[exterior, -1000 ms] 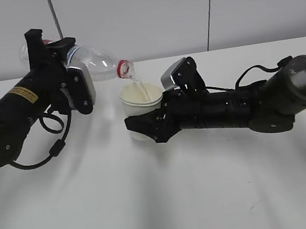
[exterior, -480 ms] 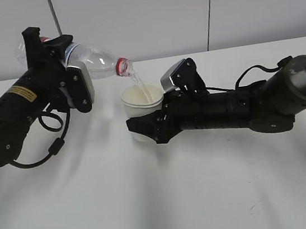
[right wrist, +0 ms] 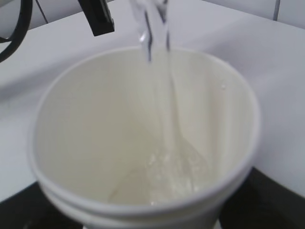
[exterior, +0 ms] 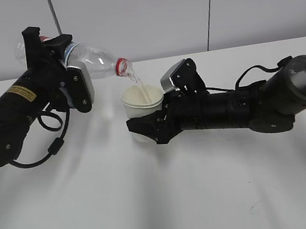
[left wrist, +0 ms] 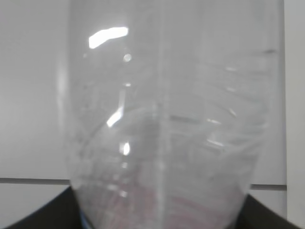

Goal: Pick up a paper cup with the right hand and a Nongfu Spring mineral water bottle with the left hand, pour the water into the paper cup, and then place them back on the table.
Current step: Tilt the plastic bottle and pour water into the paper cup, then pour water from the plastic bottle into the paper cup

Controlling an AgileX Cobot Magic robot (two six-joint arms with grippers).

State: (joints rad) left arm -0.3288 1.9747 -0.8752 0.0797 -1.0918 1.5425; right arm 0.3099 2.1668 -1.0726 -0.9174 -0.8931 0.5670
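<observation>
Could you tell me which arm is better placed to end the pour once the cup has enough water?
Left: its gripper holds the tilted bottle, so righting it stops the stream into the cup.

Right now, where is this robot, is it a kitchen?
Probably not a kitchen; more like a lab or test room. There's just a bare white table, plain grey wall panels, and two robot arms pouring water.

The left hand (exterior: 60, 76) is a thick black arm with a yellow sticker (exterior: 22, 95) bearing small dark print (unreadable) on its rounded body. Black cables (exterior: 55, 140) loop out at about 6 o'clock below it, and a grey plate with dark screws sits near its gripper. The right hand (exterior: 152, 127) is black too, with a silver-grey plate (exterior: 173, 75) at 12 o'clock and black cables (exterior: 255, 73) arching over a glossy rounded joint.
</observation>
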